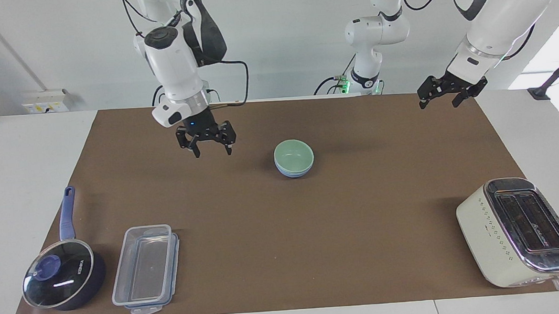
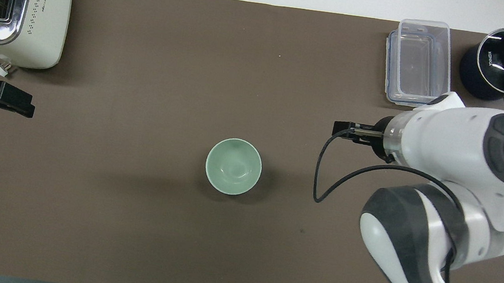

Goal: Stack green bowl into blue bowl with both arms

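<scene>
Hovering empty: right end effector (image 1: 210, 147) wide open, left end effector (image 1: 441, 96) open; green bowl (image 1: 293, 156) nested in blue bowl (image 1: 293, 172).

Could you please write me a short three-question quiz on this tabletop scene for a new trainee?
1. True or false: the green bowl sits nested inside the blue bowl.
2. Which gripper is held in the air over the mat between the robots and the clear container?
A. right gripper
B. left gripper
C. neither
3. Fill in: the appliance at the left arm's end of the table is a ____.

Key:
1. True; only the blue bowl's rim and side show beneath the green one.
2. A; its fingers are apart and hold nothing, while the left arm waits near the mat's corner.
3. Toaster.
</scene>
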`<action>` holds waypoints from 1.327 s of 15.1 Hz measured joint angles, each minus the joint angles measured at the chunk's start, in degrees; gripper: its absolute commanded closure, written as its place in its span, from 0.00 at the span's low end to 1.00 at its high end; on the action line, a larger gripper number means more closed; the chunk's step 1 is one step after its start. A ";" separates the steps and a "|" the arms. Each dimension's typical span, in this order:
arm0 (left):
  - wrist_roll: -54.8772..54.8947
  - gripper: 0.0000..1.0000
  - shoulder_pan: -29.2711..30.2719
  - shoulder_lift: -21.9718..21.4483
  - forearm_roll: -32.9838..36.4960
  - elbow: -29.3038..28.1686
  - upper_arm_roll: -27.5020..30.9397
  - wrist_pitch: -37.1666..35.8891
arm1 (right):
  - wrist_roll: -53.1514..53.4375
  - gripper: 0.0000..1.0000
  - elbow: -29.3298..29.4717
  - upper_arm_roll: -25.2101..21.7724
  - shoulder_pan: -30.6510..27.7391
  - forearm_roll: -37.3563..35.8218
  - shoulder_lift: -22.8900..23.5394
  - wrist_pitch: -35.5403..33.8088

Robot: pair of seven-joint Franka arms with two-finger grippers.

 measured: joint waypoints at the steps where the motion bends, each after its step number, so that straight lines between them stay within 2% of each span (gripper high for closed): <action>1: 0.00 0.00 -0.01 0.00 0.35 0.00 0.00 0.00 | -1.54 0.00 0.32 -0.08 -2.07 -0.03 -0.82 -2.09; 6: 0.00 0.00 -0.01 0.00 0.63 0.00 -0.04 0.00 | -4.65 0.00 6.52 -0.25 -8.52 -5.72 -1.92 -12.55; 12: 0.00 0.00 -0.01 0.00 0.67 0.00 -0.04 0.01 | -9.20 0.00 13.53 -0.29 -13.38 -6.47 -0.62 -19.48; 20: 0.00 0.00 -0.01 0.00 0.69 0.00 -0.04 0.01 | -9.58 0.00 22.33 0.92 -13.66 -6.43 2.56 -30.28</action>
